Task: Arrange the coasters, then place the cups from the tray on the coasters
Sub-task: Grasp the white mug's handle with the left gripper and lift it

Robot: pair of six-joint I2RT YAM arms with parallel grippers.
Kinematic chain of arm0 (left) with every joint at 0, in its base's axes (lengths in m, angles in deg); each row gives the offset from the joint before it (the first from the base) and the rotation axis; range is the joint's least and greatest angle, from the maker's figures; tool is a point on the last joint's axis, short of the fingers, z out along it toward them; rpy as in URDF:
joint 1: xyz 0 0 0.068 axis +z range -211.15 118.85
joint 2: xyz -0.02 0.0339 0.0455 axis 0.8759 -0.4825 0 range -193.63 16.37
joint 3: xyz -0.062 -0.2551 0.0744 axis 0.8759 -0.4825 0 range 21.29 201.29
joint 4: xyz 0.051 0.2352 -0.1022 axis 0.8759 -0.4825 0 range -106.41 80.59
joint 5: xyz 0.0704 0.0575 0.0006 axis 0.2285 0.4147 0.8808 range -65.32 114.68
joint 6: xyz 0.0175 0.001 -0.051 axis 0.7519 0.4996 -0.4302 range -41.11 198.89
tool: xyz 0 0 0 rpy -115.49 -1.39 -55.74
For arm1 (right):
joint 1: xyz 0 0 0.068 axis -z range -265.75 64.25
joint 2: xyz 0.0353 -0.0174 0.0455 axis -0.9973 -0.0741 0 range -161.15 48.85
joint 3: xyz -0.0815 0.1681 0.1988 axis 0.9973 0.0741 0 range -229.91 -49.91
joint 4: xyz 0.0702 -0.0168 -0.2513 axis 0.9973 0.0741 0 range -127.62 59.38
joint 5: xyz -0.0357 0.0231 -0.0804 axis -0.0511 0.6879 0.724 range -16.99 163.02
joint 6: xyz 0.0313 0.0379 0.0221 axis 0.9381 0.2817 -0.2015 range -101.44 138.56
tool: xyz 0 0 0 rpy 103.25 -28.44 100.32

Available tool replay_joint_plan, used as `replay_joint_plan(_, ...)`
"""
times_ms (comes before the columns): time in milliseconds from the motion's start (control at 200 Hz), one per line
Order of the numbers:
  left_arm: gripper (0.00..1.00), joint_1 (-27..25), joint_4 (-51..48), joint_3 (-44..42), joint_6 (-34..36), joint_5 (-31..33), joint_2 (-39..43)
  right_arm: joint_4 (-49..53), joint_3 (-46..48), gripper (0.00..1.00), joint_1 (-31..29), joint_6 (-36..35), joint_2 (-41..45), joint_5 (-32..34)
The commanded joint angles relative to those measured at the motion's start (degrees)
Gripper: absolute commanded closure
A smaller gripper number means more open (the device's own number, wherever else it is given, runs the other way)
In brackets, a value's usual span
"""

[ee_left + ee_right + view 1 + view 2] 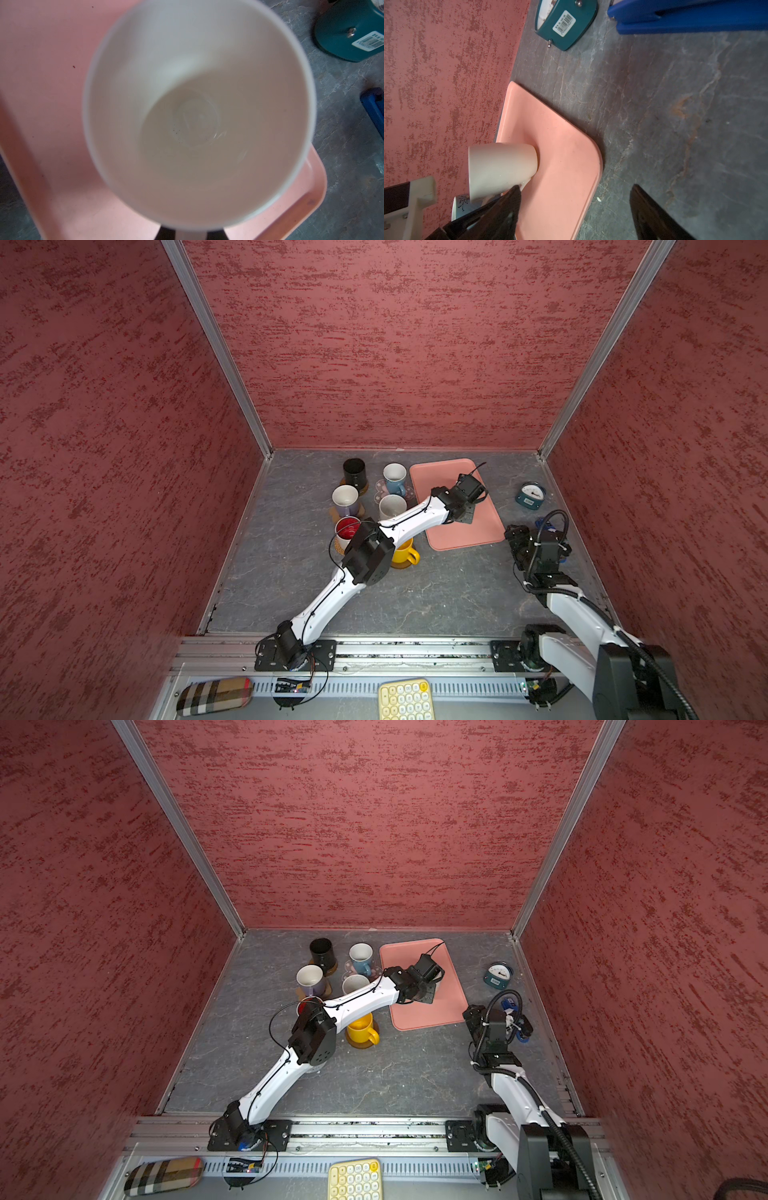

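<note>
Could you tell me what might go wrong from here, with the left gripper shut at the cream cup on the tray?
1. The left gripper seems shut on only the handle side of the cream cup, which stands on the tray. When lifted, it might swing or slip.
2. The left forearm crosses over the speckled cup and the yellow cup, so carrying the cup back could knock them.

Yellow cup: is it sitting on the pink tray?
No, in a top view the yellow cup stands on a brown coaster, left of the tray.
</note>
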Motion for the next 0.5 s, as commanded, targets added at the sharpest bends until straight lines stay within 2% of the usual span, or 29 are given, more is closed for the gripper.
replay_joint_plan(0,1.00,-0.3,0.0,1.1,1.3,0.8,0.6,-8.9,1.8,0.17,-0.4,-3.2,0.3,-2.5)
replay_joint_plan(235,1.00,-0.7,1.0,-2.4,3.4,1.3,5.5,-19.5,3.3,0.16,-0.3,-14.7,0.0,-12.6)
replay_joint_plan(496,1.00,-0.8,4.8,-12.0,4.6,2.1,15.8,-18.6,0.9,0.16,-0.5,-19.1,-1.6,-16.1)
